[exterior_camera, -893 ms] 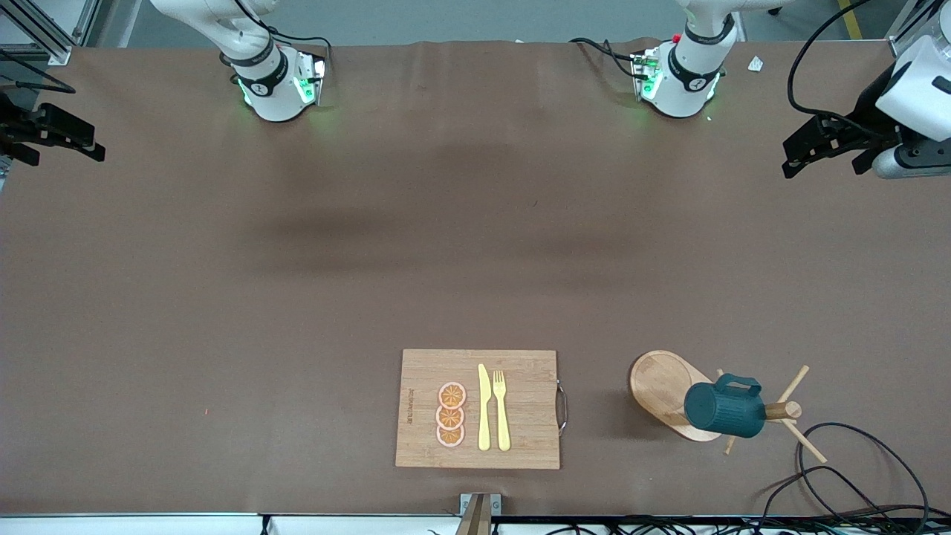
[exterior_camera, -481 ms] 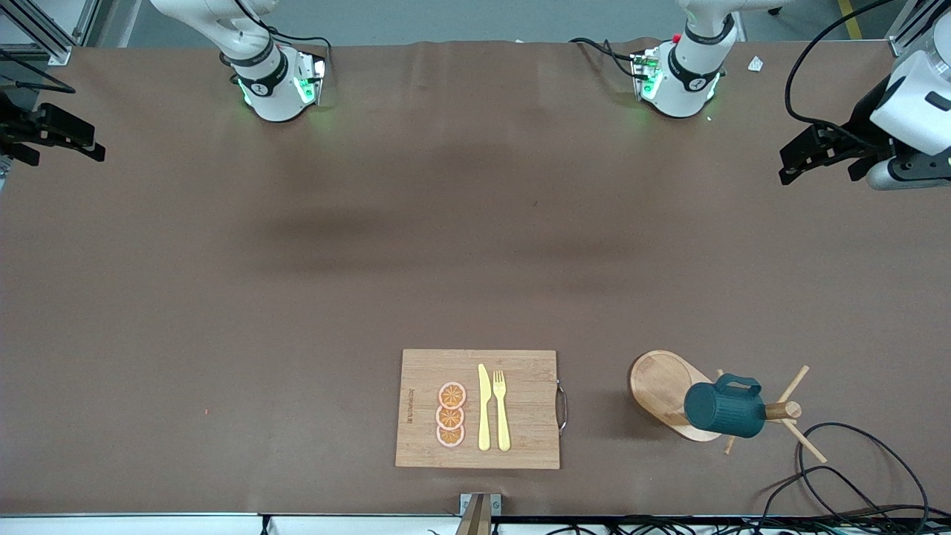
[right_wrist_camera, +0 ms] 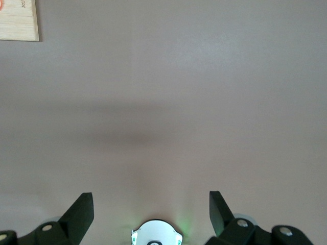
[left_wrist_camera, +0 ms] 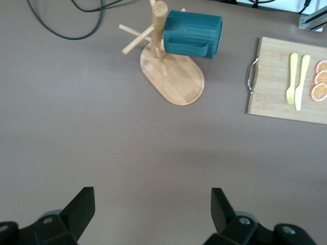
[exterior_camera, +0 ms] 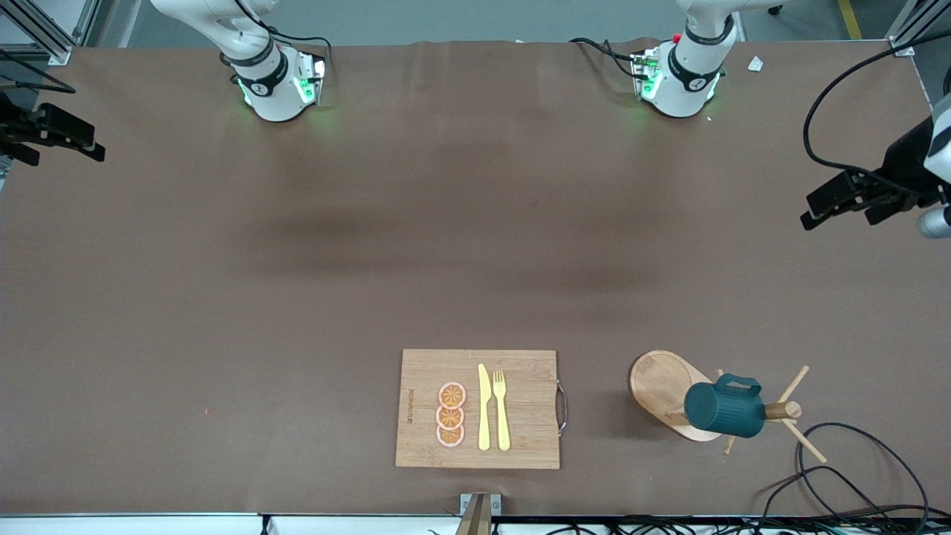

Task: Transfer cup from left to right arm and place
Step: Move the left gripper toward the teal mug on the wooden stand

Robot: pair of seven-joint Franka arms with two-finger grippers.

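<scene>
The dark teal ribbed cup (exterior_camera: 724,409) hangs sideways on a peg of a wooden mug tree with an oval base (exterior_camera: 657,383), near the front edge toward the left arm's end of the table. Its handle points away from the front camera and its inside is hidden. The left wrist view shows the cup (left_wrist_camera: 193,33) and the mug tree base (left_wrist_camera: 176,84) well ahead of the gripper. My left gripper (exterior_camera: 836,219) is open and empty in the air over the table's left-arm end, with bare table between its fingers (left_wrist_camera: 152,204). My right gripper (exterior_camera: 98,147) waits open and empty over the right-arm end (right_wrist_camera: 151,204).
A bamboo cutting board (exterior_camera: 520,364) with a metal handle holds a yellow knife (exterior_camera: 484,409), a yellow fork (exterior_camera: 501,409) and three orange slices (exterior_camera: 451,414); it lies beside the mug tree. Black cables (exterior_camera: 839,461) loop near the tree at the front corner.
My left gripper has moved from near the table's back corner toward the front camera and slightly outward along the left-arm end. The right arm and the cup have not moved.
</scene>
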